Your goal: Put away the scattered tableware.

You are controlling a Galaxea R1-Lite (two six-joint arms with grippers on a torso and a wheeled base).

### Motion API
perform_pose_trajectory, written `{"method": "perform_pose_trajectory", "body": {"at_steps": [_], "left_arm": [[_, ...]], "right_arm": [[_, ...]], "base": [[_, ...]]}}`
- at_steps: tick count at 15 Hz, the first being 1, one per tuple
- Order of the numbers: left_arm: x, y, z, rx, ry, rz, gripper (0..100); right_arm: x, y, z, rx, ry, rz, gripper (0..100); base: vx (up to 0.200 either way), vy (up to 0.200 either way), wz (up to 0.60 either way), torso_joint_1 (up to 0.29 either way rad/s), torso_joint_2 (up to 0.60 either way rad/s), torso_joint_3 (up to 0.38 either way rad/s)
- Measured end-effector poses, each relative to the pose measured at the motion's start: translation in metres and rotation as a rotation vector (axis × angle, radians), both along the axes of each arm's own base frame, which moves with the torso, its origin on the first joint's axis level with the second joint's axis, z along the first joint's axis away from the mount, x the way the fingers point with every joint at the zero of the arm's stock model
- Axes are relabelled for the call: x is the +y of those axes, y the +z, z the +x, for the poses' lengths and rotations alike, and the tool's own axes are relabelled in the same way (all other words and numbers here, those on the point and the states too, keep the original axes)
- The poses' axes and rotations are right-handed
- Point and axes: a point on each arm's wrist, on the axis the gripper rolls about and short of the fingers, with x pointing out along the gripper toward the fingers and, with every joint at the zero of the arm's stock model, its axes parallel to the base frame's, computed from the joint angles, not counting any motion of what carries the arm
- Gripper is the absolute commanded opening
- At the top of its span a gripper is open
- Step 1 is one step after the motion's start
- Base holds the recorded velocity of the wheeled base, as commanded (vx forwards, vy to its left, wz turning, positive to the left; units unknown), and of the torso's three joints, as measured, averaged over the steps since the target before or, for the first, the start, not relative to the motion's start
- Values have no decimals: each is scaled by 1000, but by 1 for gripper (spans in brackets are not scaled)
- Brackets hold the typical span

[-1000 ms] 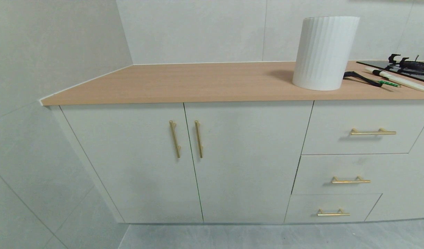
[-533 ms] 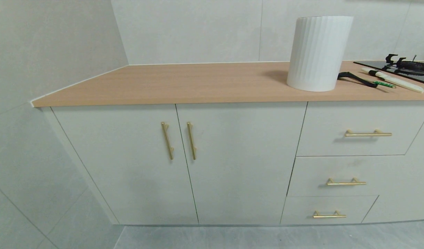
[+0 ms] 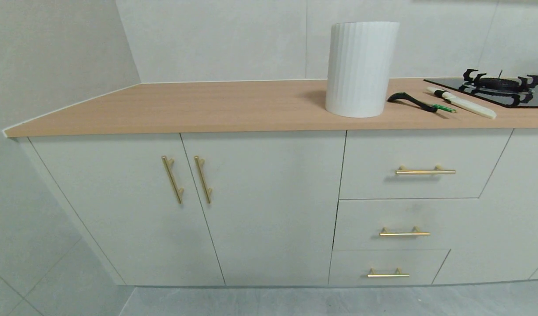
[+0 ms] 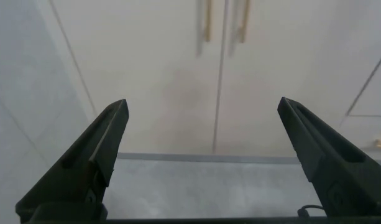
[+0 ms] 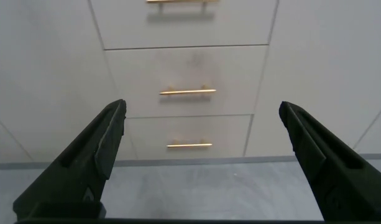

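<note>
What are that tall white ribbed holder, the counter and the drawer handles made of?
The white ribbed holder: probably matte ceramic or plastic; even, dull white with vertical ridges.
The counter: wood or wood-look laminate, matte; grain streaks show.
The drawer handles: likely brass-coloured metal; golden with a soft sheen.

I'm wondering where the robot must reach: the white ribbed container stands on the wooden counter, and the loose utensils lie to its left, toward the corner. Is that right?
Not quite. The head view shows the white ribbed container standing on the wooden counter, but the loose utensils, a black-handled utensil and a white utensil, lie to its right, toward the gas hob.
</note>
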Motion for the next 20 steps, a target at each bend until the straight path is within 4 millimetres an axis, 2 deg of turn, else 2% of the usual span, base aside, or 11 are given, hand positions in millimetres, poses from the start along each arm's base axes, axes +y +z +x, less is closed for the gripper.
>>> {"method": "perform_pose_trajectory", "body": {"at_steps": [4,10,12,20], "left_arm": [[0,0,0,1,0,0,100],[0,0,0,1,0,0,100],[0,0,0,1,0,0,100],[0,0,0,0,0,-1,100]], "right_arm": [[0,0,0,0,0,0,100],[0,0,0,-1,-2,0,100],[0,0,0,-2,-1,0,100],[0,0,0,-1,0,-1,100]], "base": [[0,-200,0,1,4,5],[0,0,0,0,0,0],[0,0,-600,0,2,5],[0,0,0,0,0,0]]}}
